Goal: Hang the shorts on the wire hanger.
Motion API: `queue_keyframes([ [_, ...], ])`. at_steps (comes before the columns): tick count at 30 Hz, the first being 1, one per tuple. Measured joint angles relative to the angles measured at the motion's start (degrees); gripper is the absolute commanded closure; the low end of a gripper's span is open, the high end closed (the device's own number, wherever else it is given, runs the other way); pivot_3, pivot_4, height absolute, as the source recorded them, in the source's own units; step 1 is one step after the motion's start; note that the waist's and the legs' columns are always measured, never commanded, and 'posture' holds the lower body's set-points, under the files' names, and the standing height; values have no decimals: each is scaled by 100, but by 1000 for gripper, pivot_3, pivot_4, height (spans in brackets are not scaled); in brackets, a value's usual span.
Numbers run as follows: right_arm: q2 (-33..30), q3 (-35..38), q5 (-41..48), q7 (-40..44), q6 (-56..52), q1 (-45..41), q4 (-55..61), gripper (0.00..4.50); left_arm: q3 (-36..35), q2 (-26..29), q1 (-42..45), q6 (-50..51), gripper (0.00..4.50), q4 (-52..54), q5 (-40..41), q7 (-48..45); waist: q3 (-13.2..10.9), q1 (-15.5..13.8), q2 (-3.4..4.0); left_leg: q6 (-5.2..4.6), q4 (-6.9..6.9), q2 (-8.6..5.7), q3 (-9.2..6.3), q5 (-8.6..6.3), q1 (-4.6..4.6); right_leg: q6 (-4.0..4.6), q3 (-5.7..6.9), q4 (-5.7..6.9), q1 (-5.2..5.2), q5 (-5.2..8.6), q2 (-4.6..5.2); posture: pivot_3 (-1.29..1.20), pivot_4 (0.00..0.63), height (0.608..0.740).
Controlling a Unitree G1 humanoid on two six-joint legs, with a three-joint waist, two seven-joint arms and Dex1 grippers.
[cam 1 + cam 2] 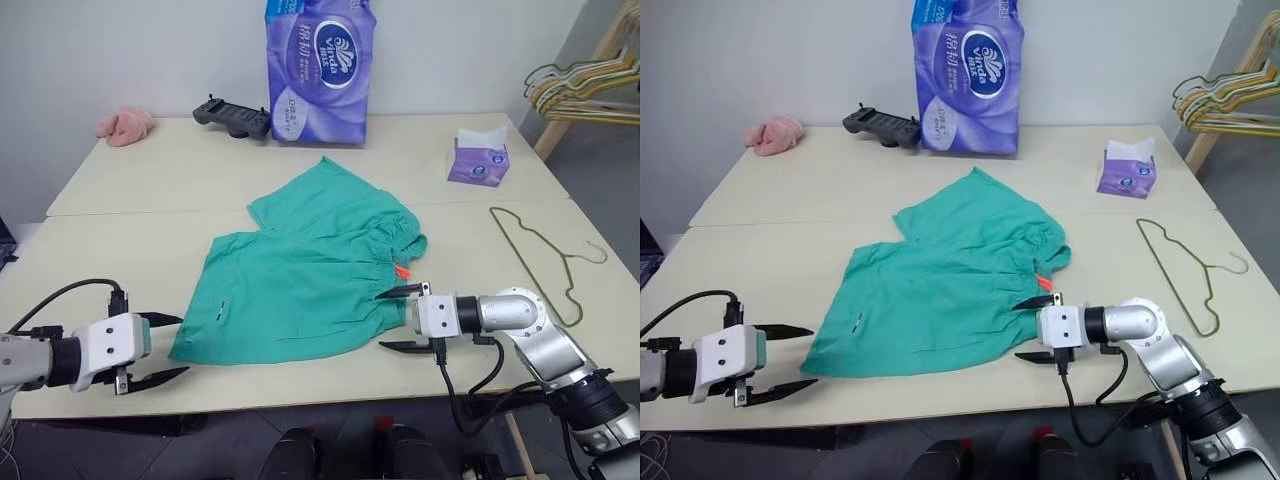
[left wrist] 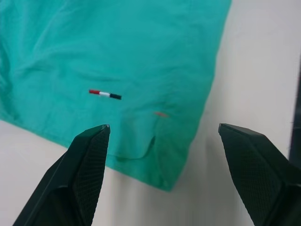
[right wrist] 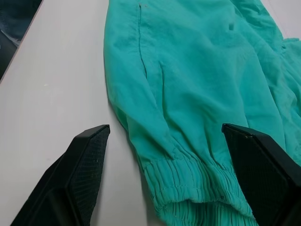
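Right gripper spread at shorts waistband, left gripper spread at hem; next pinch cloth.

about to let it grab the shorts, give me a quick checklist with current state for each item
1. Left end effector open: ok.
2. Right end effector open: ok.
3. Shorts lying flat on the table, free of both end effectors: ok.
4. Right end effector lined up with the waistband: ok.
5. Left end effector lined up with the leg hem corner: ok.
6. Wire hanger lying apart from the shorts, unobstructed: ok.
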State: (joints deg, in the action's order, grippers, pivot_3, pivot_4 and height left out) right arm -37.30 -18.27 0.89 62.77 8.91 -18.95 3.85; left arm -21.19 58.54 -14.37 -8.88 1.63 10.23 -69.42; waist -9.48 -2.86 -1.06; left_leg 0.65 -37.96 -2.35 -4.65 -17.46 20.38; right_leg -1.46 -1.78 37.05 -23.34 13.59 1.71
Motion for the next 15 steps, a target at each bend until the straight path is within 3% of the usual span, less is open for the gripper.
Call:
queue_keyframes([
  [15,370,-160,-465,-255,367,-424,-1041,430,761,-197,280,-27,564,-430,-163,120,-15,12,15,0,0,3,-3,0,-1,5,23,4,-1,-3,-6,155,164,740],
])
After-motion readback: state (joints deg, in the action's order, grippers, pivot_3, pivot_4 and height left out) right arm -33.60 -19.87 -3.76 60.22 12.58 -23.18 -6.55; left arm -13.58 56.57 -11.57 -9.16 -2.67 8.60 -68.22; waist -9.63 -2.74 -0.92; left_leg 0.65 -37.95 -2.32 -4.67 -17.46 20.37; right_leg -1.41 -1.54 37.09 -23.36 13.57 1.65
